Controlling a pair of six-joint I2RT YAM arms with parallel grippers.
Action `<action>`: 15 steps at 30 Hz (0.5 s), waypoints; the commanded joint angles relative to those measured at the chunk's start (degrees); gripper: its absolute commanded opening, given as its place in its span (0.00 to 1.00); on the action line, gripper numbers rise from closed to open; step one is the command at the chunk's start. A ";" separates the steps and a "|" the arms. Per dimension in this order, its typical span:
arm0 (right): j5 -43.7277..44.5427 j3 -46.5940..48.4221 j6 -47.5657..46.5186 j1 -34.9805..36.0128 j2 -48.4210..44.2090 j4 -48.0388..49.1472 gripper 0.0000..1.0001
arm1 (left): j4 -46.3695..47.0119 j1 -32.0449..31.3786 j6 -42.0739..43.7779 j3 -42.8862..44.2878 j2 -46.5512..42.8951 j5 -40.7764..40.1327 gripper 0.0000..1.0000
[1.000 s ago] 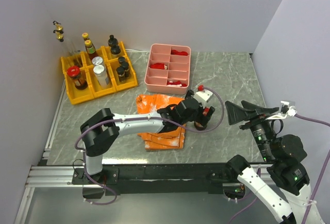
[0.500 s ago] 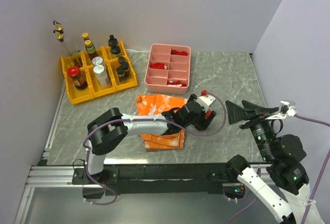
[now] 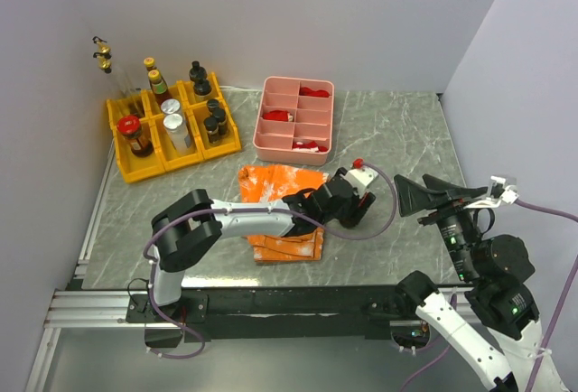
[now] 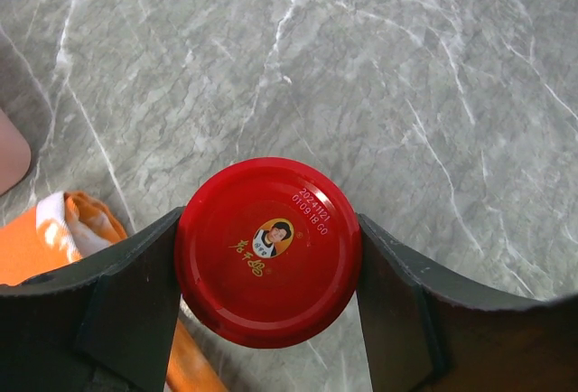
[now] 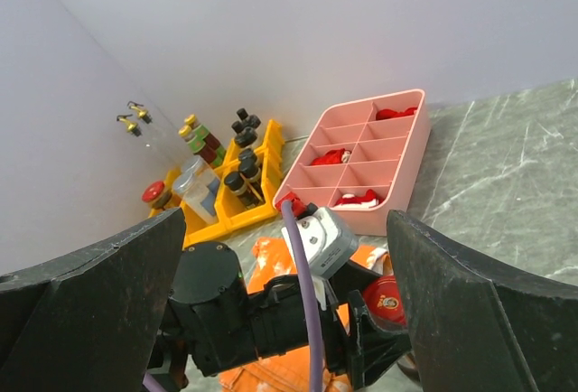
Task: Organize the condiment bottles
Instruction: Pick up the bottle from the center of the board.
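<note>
Jar: red-lid jar [image 4: 268, 252]. Round glossy cap w/ a small portrait logo and a printed date code. From the wrist cam you can't see the body under it.
Where: upright on the table, just right of the orange cloth [image 3: 275, 182], in front of the pink tray [image 3: 268, 128], well apart from the yellow bins [image 3: 135, 172].
L pincer: left gripper [image 3: 355, 204] holds the jar. Its matte black fingers [image 4: 135, 294] press the lid rim on both sides.
R pincer: right gripper [image 5: 287, 229] has its jaws spread wide w/ nothing between them. It hangs above the table's right side.
Other bottles: racked bottles [image 3: 172, 119] stand upright in the bins at back left. Dark and clear glass w/ black, silver, red and yellow caps.
Cloth: orange w/ white patches, folded and rumpled. The left arm lies across it.
Tray: smooth pink plastic w/ rounded corners, divided into cells, red bits in several.
Surface: table [image 3: 397, 130] is grey marble-look w/ pale veins, flat and matte.
Room: plain pale lilac-grey walls [image 3: 316, 22] on three sides.
</note>
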 commanded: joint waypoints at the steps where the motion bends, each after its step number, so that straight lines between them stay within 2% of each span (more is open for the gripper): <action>1: -0.47 -0.48 -0.34 0.30 0.96 2.17 1.00 | -0.09 -0.08 -2.74 1.70 -7.30 -0.94 0.01; 10: -3.45 -1.00 -0.78 0.47 2.28 1.73 1.00 | -9.22 0.45 -3.18 5.22 -14.69 -8.32 0.01; 15: -4.86 -1.35 0.19 0.39 3.86 1.29 1.00 | -11.43 2.73 -6.26 1.97 -19.87 -11.22 0.01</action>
